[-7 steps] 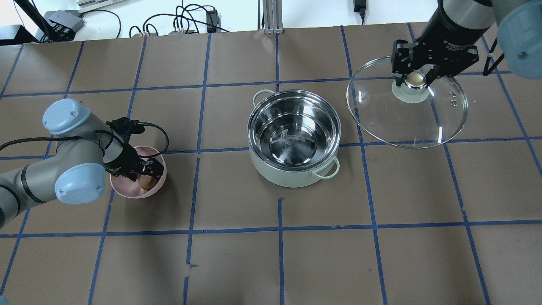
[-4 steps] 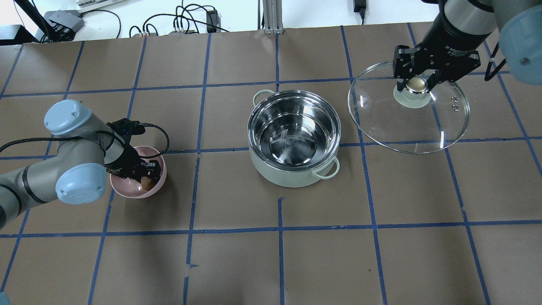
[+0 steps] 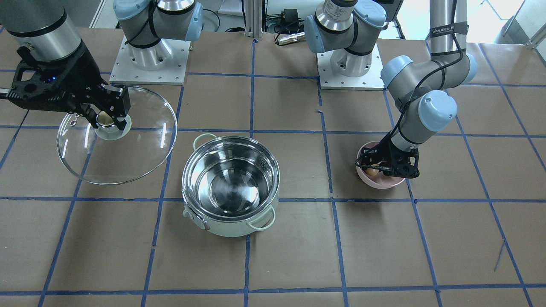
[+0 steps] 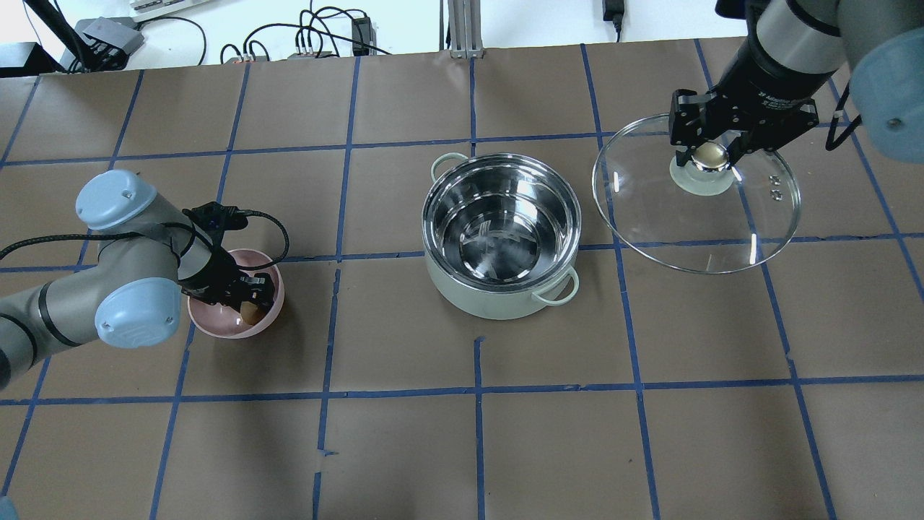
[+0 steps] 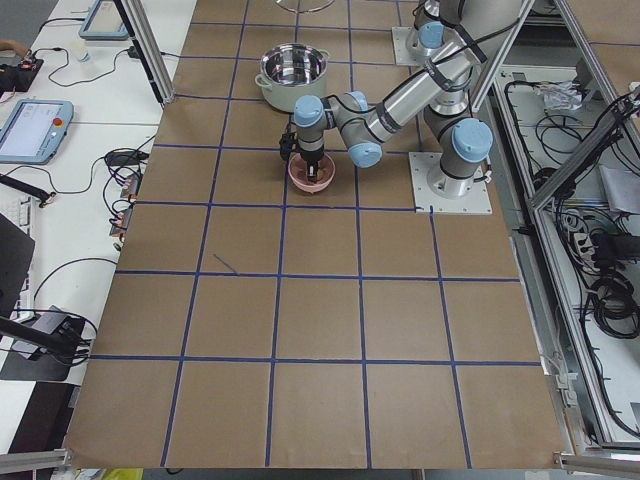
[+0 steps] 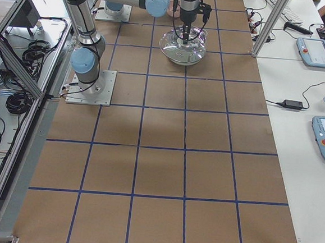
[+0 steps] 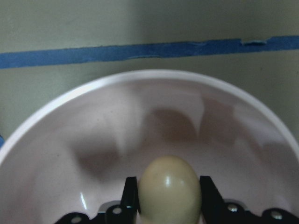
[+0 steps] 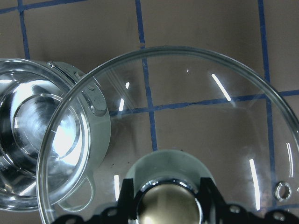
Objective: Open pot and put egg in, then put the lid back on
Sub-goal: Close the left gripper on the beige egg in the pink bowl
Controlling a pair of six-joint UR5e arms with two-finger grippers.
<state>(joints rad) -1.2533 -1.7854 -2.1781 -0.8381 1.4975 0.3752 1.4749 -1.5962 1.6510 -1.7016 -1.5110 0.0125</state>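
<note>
The mint-green pot (image 4: 502, 235) stands open mid-table, its steel inside bare; it also shows in the front view (image 3: 230, 185). My right gripper (image 4: 709, 153) is shut on the knob of the clear glass lid (image 4: 696, 209) and holds it above the table to the pot's right, also seen in the front view (image 3: 117, 136) and the right wrist view (image 8: 187, 121). My left gripper (image 4: 249, 307) is down inside the pink bowl (image 4: 216, 326), its fingers closed on the tan egg (image 7: 170, 190).
Blue tape lines grid the brown table. Cables and power bricks (image 4: 310, 36) lie beyond the far edge. The two arm bases (image 3: 149, 51) stand at the robot side. Brown table surface lies in front of the pot.
My right gripper has carried the lid slightly down and toward the front. My left gripper has sunk a little into the bowl and closed around the egg.
</note>
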